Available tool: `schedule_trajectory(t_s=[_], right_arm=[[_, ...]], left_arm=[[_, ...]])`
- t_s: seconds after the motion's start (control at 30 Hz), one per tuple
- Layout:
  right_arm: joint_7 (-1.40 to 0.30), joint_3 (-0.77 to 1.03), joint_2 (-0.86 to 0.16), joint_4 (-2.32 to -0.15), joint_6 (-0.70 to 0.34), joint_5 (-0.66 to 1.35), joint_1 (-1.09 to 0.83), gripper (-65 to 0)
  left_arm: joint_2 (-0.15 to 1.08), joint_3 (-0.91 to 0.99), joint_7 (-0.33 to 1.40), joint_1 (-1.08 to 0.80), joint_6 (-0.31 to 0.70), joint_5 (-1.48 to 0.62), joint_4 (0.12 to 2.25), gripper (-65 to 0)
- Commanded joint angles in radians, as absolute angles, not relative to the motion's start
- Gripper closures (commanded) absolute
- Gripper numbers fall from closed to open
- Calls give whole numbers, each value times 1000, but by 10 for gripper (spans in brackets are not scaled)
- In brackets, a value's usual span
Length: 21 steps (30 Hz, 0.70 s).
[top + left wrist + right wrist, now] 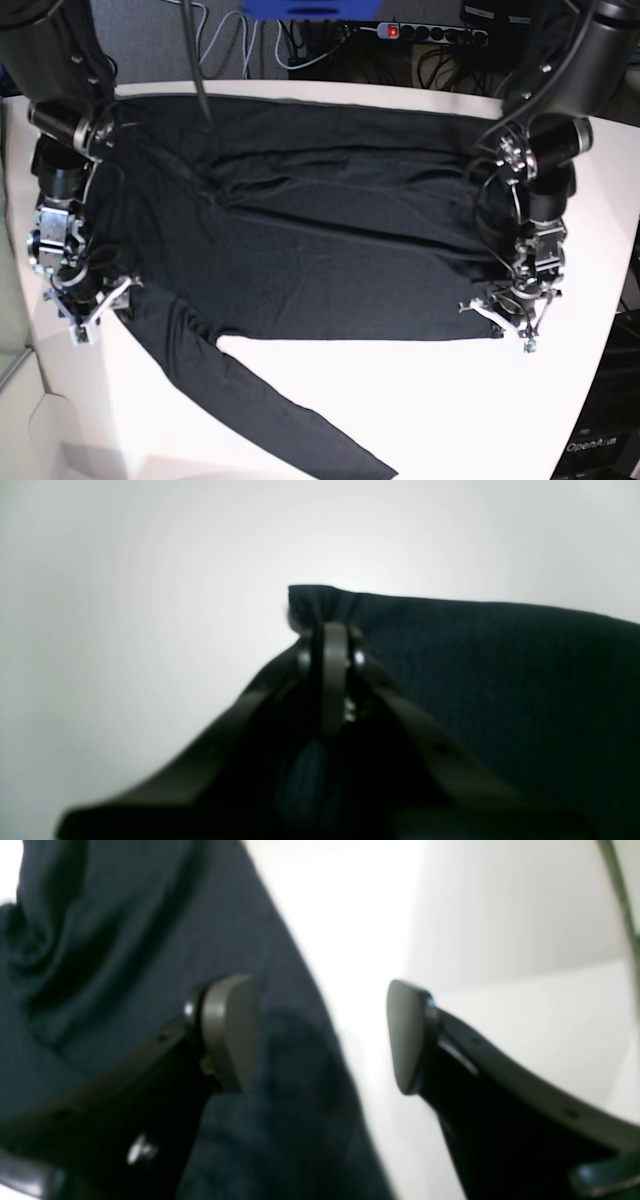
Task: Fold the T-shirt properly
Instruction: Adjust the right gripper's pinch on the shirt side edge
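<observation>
The black long-sleeved T-shirt (320,250) lies spread across the white table (430,400), and one sleeve (290,420) trails toward the front edge. On the right of the base view my left gripper (505,322) sits at the shirt's lower right corner. In the left wrist view the left gripper (330,630) is shut on a bunched fold of the T-shirt (500,670). My right gripper (100,310) is at the shirt's left edge. The right wrist view shows the right gripper (320,1035) open, one finger (230,1030) over the T-shirt (125,940) and the other over bare table.
A power strip (430,32) and loose cables (250,45) lie behind the table's back edge. Both arms' upper links (60,110) stand over the shirt's left and right sides. The table's front left corner (60,430) drops off near the right gripper.
</observation>
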State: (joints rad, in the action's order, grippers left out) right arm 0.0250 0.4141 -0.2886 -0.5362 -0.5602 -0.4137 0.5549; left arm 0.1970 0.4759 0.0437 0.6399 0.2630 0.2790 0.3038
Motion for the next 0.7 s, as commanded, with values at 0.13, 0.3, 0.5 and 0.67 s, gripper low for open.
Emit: schedule_trajectory(t_s=[0.13, 0.3, 0.5, 0.67], right_arm=[[48, 418, -302, -547, -552, -400, 564, -405], [50, 418, -306, -487, -552, -398, 553, -401], [50, 415, -303, -473, -553, -400, 547, -333], [50, 415, -303, -476, -556, -400, 547, -117]], left_arm=[[202, 473, 114, 639, 266, 295, 302, 0], [202, 473, 114, 638, 266, 295, 302, 0], [202, 473, 114, 638, 266, 295, 302, 0], [202, 473, 114, 638, 266, 297, 302, 0]])
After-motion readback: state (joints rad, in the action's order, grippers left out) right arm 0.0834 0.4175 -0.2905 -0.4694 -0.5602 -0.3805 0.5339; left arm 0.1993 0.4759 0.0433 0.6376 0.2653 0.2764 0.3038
